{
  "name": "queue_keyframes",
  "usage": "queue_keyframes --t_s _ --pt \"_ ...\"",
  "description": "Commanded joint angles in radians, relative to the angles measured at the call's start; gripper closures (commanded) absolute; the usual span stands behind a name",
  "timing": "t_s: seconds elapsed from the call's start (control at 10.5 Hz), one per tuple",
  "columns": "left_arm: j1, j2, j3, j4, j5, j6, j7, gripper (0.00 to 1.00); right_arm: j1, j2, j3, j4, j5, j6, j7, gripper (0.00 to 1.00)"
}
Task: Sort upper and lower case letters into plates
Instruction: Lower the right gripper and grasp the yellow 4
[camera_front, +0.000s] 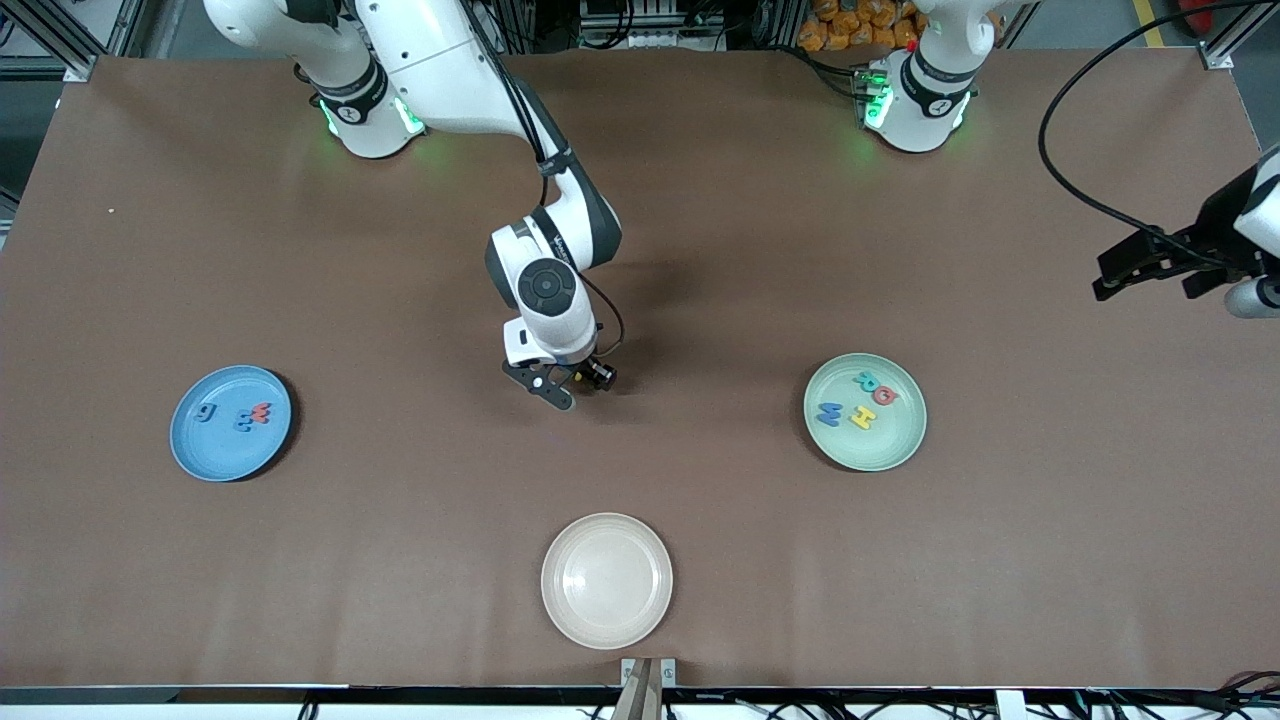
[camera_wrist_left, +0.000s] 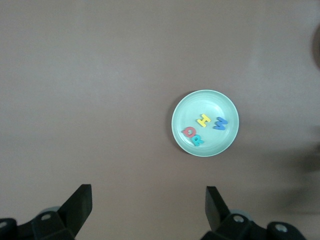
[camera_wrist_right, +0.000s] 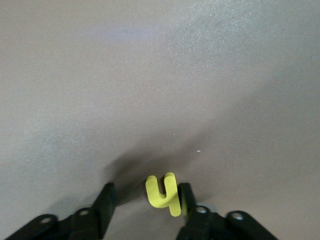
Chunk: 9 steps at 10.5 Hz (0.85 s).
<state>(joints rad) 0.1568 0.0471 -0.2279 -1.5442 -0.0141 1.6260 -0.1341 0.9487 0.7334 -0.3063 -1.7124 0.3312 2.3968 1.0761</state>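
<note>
The right gripper (camera_front: 560, 388) is low over the brown surface (camera_front: 700, 250) at centre frame, its fingers half closed around a small yellow letter (camera_wrist_right: 162, 194) that looks like a lower-case y; one finger touches it, the other stands just apart. The grip should finish square on the letter before any lift, since so thin a piece could tip or slide. I judge it belongs in the blue plate (camera_front: 190, 440) at middle left, not the green plate (camera_front: 890, 450) at middle right. The left gripper (camera_front: 1150, 268) is moving wide open, empty, at the right edge.
</note>
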Motion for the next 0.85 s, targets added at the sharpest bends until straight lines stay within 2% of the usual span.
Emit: queue_keyframes --t_s 0.0,0.28,0.38,0.57,0.76 --pt "-0.042 -0.027 -0.001 -0.033 -0.004 0.017 -0.039 0.00 0.042 -0.015 -0.036 -0.030 0.002 -0.007 0.024 1.00" --pt "-0.107 -0.027 0.007 -0.034 0.035 0.015 -0.018 0.00 0.076 -0.015 -0.079 -0.038 0.002 -0.024 0.024 1.00" --pt "-0.108 -0.036 0.001 -0.037 0.036 0.014 -0.006 0.00 0.102 -0.017 -0.130 -0.035 0.002 -0.051 0.024 1.00" --pt "-0.097 -0.053 0.008 -0.054 0.026 0.008 0.126 0.00 0.204 -0.017 -0.303 -0.035 0.002 -0.169 0.012 1.00" --pt "-0.051 -0.058 0.012 -0.059 0.017 0.008 0.180 0.00 0.219 -0.015 -0.433 -0.033 0.002 -0.221 -0.068 1.00"
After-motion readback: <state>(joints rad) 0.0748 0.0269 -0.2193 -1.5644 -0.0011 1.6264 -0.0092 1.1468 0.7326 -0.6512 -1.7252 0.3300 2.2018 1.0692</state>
